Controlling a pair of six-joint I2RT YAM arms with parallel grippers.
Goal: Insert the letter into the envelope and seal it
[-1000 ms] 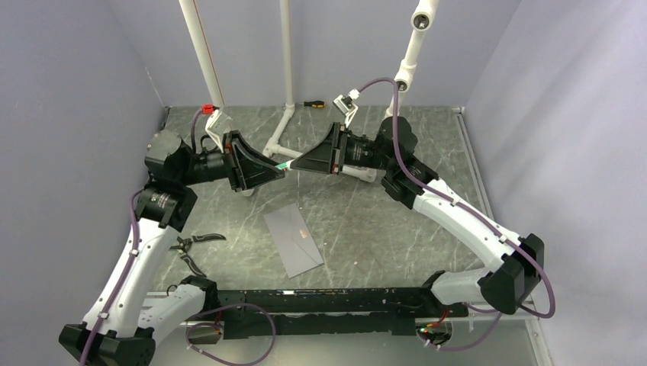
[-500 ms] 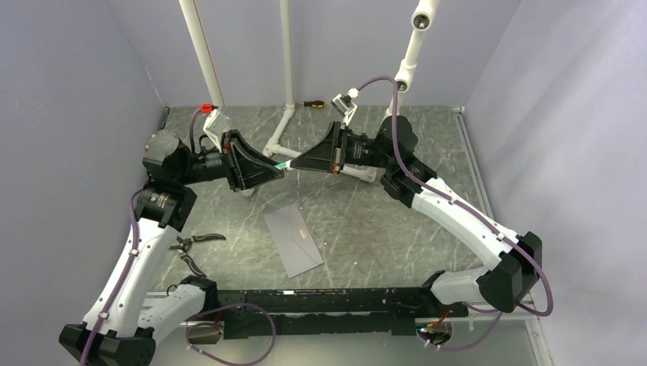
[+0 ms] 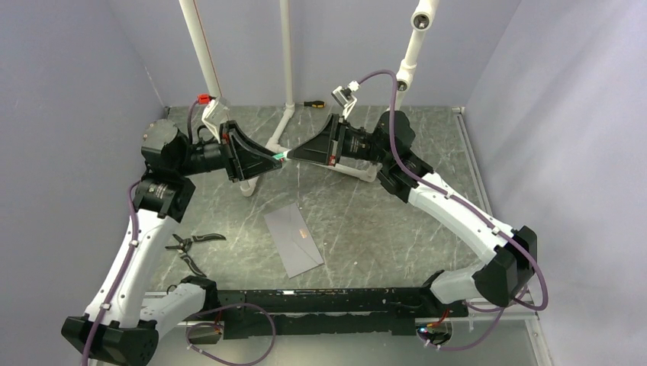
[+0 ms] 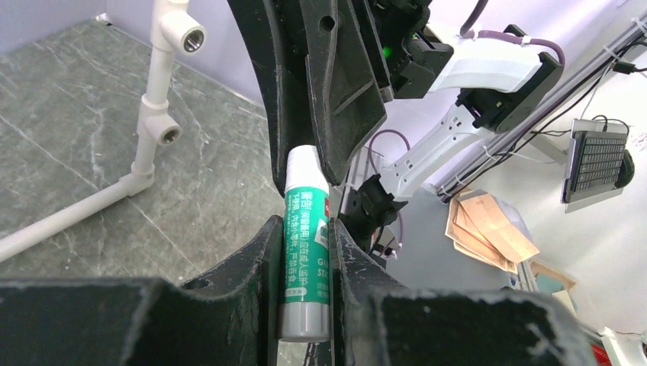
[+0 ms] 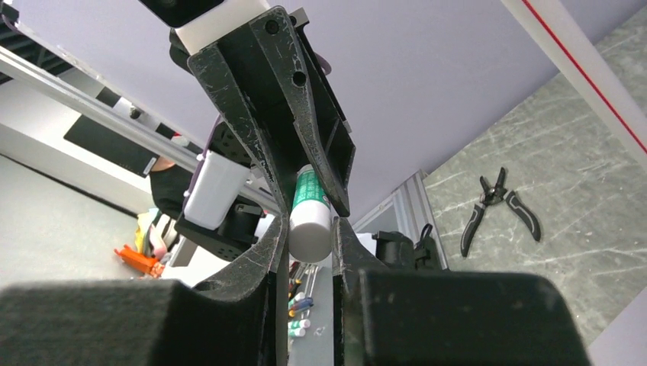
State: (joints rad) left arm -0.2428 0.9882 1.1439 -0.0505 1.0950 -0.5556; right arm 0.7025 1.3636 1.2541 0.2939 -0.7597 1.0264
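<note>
The pale grey envelope [image 3: 293, 241] lies flat on the marble table between the arms. A small tan patch shows on it. Above the table, both grippers meet tip to tip on a green glue stick [image 3: 281, 155]. My left gripper [image 4: 305, 223] is shut on the stick's green body [image 4: 307, 252]. My right gripper [image 5: 309, 229] is shut on its white cap [image 5: 310, 232] from the other end. In the top view the left gripper [image 3: 275, 158] and the right gripper [image 3: 290, 156] face each other well above the envelope.
Black pliers [image 3: 191, 248] lie at the left, near the left arm's base. A screwdriver [image 3: 313, 102] rests at the back wall. A white pipe frame [image 3: 284, 126] stands on the table behind the grippers. The black rail [image 3: 328, 301] runs along the near edge.
Both grippers have risen slightly and shifted back with the glue stick between them. The right jaws narrowed on the cap. The envelope has not moved.
</note>
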